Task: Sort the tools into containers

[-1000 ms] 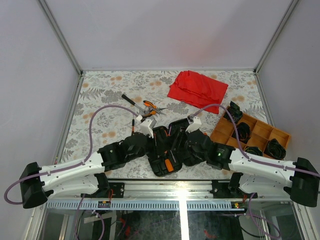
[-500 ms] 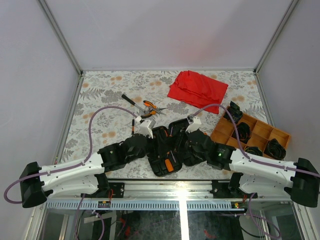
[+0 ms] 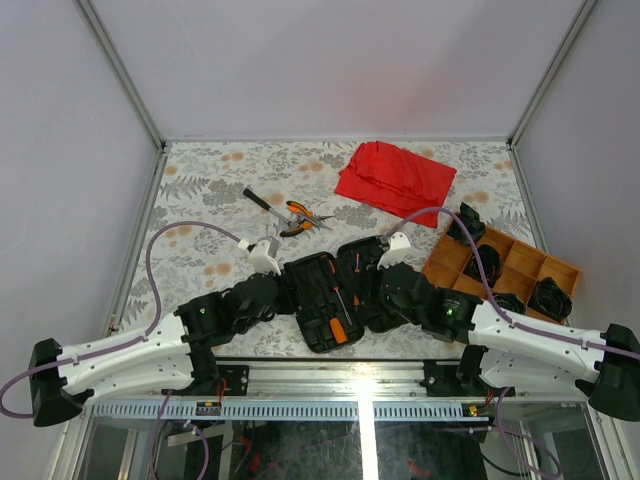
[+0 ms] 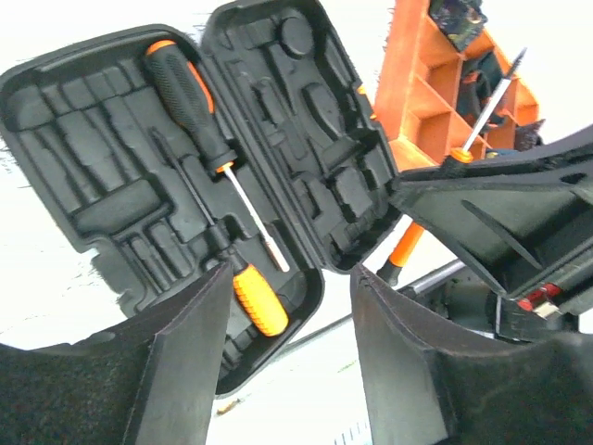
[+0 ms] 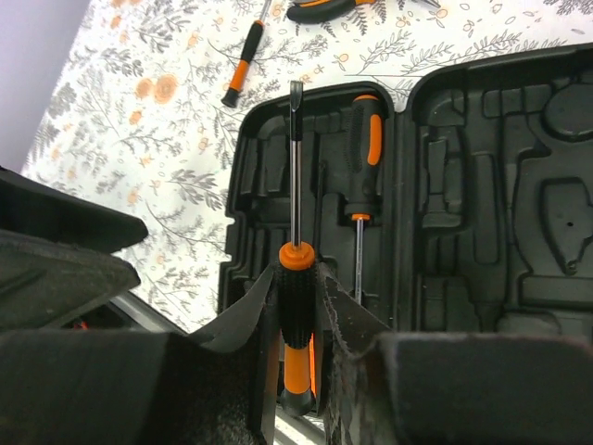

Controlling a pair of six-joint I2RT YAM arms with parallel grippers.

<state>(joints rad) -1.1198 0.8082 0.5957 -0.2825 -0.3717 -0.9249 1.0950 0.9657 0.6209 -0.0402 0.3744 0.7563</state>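
Case (image 3: 335,290): black plastic, rounded corners, lying open and flat, moulded slots showing in both halves. Sits below and btwn both sets of fingers.

Two tools seated in one half:
- big driver (image 4: 181,88): black grip w/ orange stripe, bare steel shaft
- slim driver (image 4: 258,298): alongside it, orange butt end nearest the left fingers (image 4: 176,362)

Left fingers: spread apart, nothing btwn them, over the case's near edge.

Right fingers (image 5: 357,334): clenched on held driver (image 5: 296,278). It has a black ribbed grip, orange collar and orange tail. Thin shaft points straight out from the fingers, over the same half as the big driver and just beside it. Tip touching case or not: can't tell.

Loose tools out past the fingertips on the tabletop (image 3: 200,190):
- small driver (image 5: 243,60): black/orange
- pliers (image 3: 300,215): orange handles
- hammer: black handle, right by the pliers

Surface: pale floral print w/ orange blooms. Red cloth (image 3: 395,180) crumpled well beyond the right fingers. Orange tray (image 3: 452,258) on their outer side, black items in its compartments.

Room: plain pale walls (image 3: 330,60), metal corner posts (image 3: 120,70).
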